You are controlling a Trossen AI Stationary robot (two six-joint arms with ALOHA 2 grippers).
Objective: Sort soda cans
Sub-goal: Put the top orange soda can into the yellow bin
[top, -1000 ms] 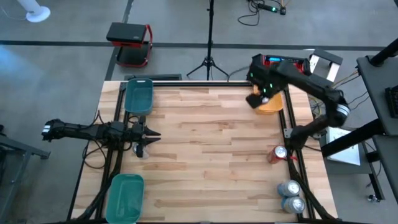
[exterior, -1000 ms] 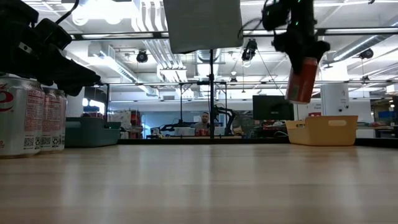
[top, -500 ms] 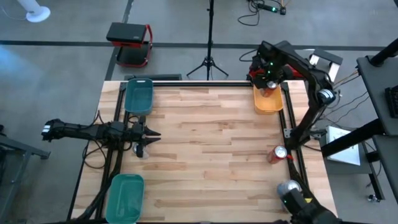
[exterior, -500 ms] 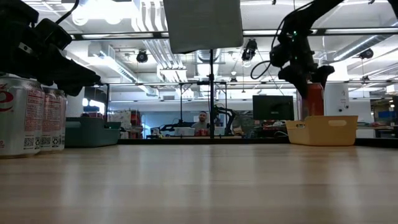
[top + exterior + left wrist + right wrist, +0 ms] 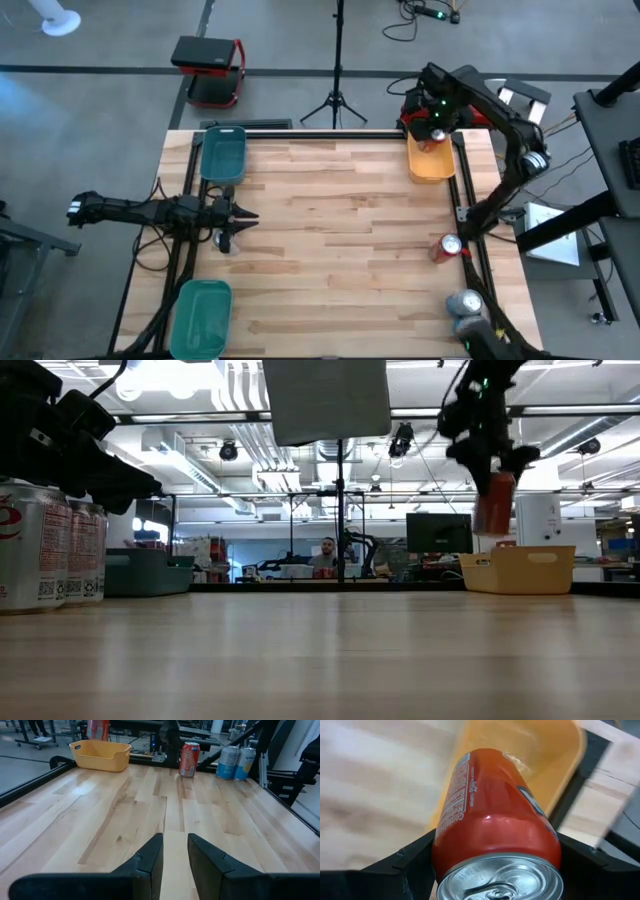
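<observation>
The right gripper (image 5: 432, 135) is clenched on a red can (image 5: 490, 825), its dark fingers (image 5: 405, 865) pressed against both sides of the can's body. It holds the can in the air over the orange tray (image 5: 433, 163) at the far right corner of the table (image 5: 330, 240); in the low view the can (image 5: 494, 503) hangs above the tray (image 5: 518, 570), clear of its rim.

The left gripper (image 5: 244, 214) waits at the left edge of the table, fingers (image 5: 150, 862) slightly apart and holding nothing. A can (image 5: 228, 241) stands just beside it.

A second red can (image 5: 447, 247) stands at the right edge, and two silver-blue cans (image 5: 466, 304) stand near the right corner, close together. A teal tray (image 5: 223, 153) sits at the far left corner and a green tray (image 5: 200, 316) at the near left.

Beyond the table, on the grey floor, are a tripod (image 5: 337, 95) and a red-and-black case (image 5: 209, 66). The low view shows a workshop with ceiling lights and a person (image 5: 326, 555) far off.
</observation>
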